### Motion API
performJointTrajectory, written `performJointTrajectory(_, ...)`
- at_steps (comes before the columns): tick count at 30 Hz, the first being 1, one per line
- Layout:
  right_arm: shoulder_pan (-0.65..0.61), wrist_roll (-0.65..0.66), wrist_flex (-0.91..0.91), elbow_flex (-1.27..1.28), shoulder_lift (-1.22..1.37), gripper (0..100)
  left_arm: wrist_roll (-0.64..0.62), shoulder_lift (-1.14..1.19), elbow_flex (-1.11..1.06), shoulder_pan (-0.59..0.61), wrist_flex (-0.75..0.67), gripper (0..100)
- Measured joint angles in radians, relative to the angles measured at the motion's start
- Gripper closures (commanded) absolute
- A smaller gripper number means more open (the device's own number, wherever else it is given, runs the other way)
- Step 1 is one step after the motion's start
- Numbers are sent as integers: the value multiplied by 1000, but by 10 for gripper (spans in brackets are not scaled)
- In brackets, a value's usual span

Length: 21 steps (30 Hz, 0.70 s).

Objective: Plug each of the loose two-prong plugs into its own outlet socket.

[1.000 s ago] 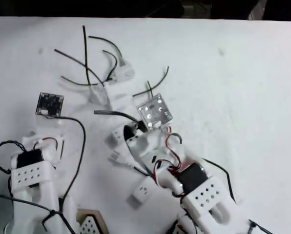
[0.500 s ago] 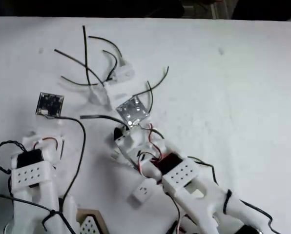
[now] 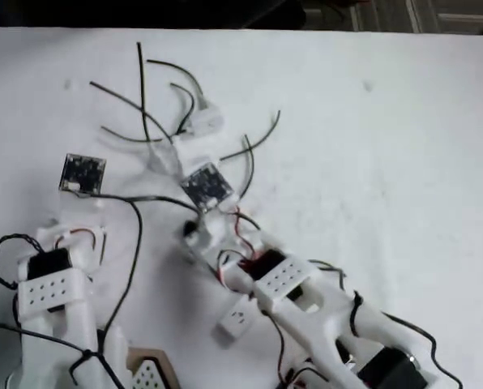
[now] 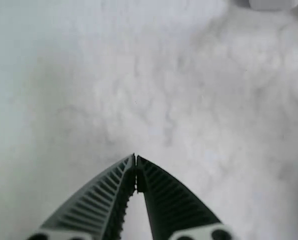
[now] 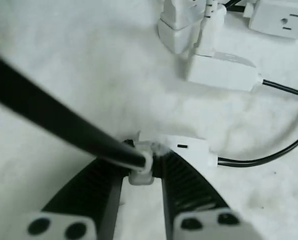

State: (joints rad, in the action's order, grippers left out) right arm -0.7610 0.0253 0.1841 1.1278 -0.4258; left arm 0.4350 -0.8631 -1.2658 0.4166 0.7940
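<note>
Closest to the near-left corner of the table (image 4: 199, 90), my left gripper (image 4: 135, 167) is clenched on nothing, its ribbed fingers (image 4: 101, 200) meeting tip to tip above the bare white surface. Along the near edge, toward the middle, a loose outlet socket (image 3: 237, 318) lies face up just beside my right arm (image 3: 306, 296). Farther in, near the table's centre, my right gripper (image 5: 140, 162) is clamped on a small white plug (image 5: 140, 176), whose thick black cable (image 5: 49, 117) slants out past my fingers. An outlet socket (image 5: 194, 150) with a thin black cord (image 5: 259, 160) lies on the surface just beside my fingertips; I cannot tell whether it touches the plug I hold. Beyond that, toward the far edge, sits a huddle of white pieces (image 3: 198, 128): a flat adapter (image 5: 221, 72), a blocky piece (image 5: 179, 27) touching it, and another socket (image 5: 281, 19) a little apart. Thin black cords (image 3: 140, 89) fan from them toward the far-left corner.
</note>
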Motion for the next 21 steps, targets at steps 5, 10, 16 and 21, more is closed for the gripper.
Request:
performJointTrajectory(5, 2, 0, -43, -3, 12, 981, 0, 0, -21, 0, -23, 977)
performJointTrajectory(10, 2, 0, -69, -5, 26, 981, 0, 0, -21, 2, -26, 977)
performJointTrajectory(16, 2, -2, -74, -12, 72, 981, 0, 0, -21, 3, -26, 977)
performJointTrajectory(21, 8, -2, -77, -49, 123, 981, 0, 0, -21, 3, -26, 977)
